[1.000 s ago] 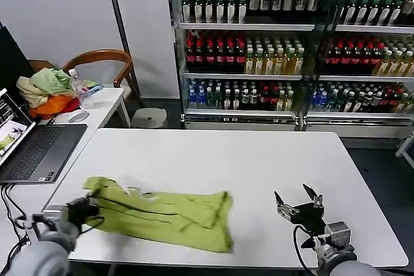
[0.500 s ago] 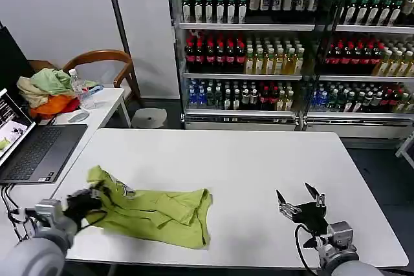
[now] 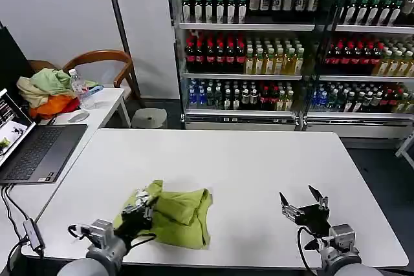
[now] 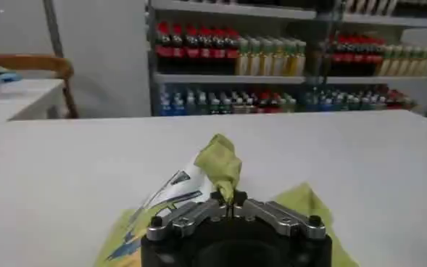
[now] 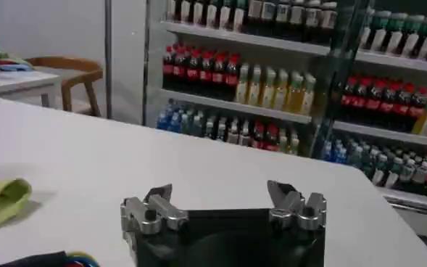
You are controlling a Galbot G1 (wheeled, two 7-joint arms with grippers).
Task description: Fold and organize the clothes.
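The lime yellow-green T-shirt lies bunched on the near part of the white table, left of centre. My left gripper is shut on a pinched-up fold of its left edge. In the left wrist view the shirt rises in a peak from the closed gripper, its white print showing beside it. My right gripper hovers open over the near right of the table, nothing between its fingers. A corner of the shirt shows far off in the right wrist view.
An open laptop sits on the side desk at the left, with a heap of pale green, beige and orange garments, a water bottle and a mouse. A wooden chair and drink coolers stand behind.
My left gripper has carried the shirt's left edge to the right, over the rest of the cloth, so the shirt is now a much narrower bundle. The right gripper has barely moved.
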